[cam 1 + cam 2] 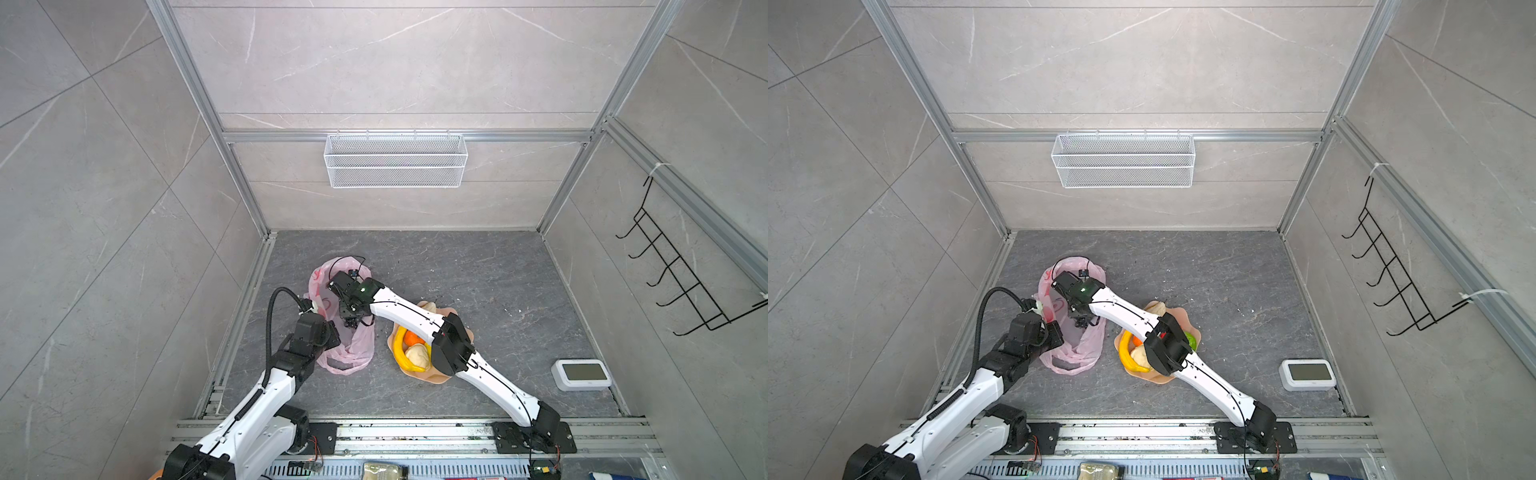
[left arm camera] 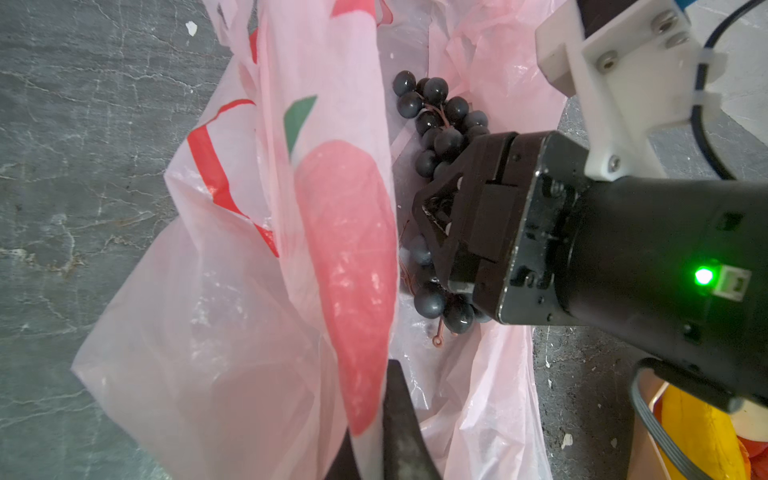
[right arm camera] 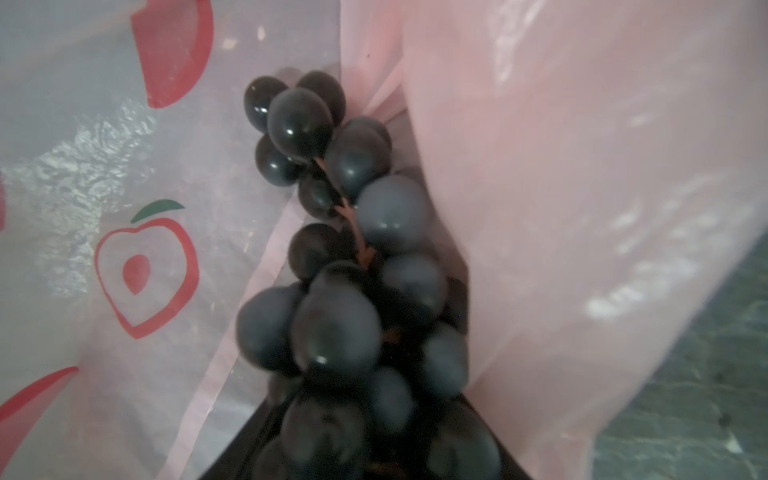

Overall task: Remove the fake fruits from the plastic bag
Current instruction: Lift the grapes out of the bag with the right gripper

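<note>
- L gripper [image 2: 370,440] pinches bag [image 1: 353,345] rim.
- R gripper [image 1: 350,323] inside bag, jaws around grapes [image 2: 436,120]; clamped or not, can't tell.
- Bag fold hides part of grapes.
- R arm [image 1: 407,316] crosses plate [image 1: 440,376] w/ banana [image 1: 400,351], beside bag.

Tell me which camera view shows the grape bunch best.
The right wrist view: the grape bunch shows large, stem and single grapes plain, inside the plastic bag. The left wrist view shows it sharp, but the right gripper covers its middle. In both top views the right arm hides it.
</note>
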`<state>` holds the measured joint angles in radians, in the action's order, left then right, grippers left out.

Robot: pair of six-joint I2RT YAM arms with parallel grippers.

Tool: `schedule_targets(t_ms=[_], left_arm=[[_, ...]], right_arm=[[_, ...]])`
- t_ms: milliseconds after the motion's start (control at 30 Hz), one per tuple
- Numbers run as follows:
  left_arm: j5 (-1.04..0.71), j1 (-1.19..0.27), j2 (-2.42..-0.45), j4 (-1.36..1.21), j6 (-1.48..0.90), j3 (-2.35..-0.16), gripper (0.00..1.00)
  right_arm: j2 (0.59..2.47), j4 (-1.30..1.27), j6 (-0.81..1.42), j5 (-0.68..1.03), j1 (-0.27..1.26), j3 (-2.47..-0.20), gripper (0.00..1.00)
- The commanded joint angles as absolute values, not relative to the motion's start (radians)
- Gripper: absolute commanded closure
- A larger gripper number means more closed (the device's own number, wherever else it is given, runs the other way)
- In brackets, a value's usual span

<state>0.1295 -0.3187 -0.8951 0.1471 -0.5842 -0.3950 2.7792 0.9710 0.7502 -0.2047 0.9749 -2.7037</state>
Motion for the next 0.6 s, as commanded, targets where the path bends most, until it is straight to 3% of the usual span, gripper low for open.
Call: schedule_targets(t_ms=[0, 233, 567], left_arm=[[0.142, -0.319, -0.907, 0.111, -0.592, -0.403, 1.00], [0.133, -0.319, -0.939, 0.112, -0.587, -0.415, 1.00], [0.136, -0.319, -0.929, 0.111, -0.588, -0.411, 1.00]], right_arm=[[2.692, 0.963, 0.726, -0.187, 0.981, -2.646, 0.47], [2.594, 0.917, 0.710, -0.176, 0.982, -2.557, 0.53], [2.589, 0.894, 0.713, -0.159, 0.986, -2.530, 0.68]])
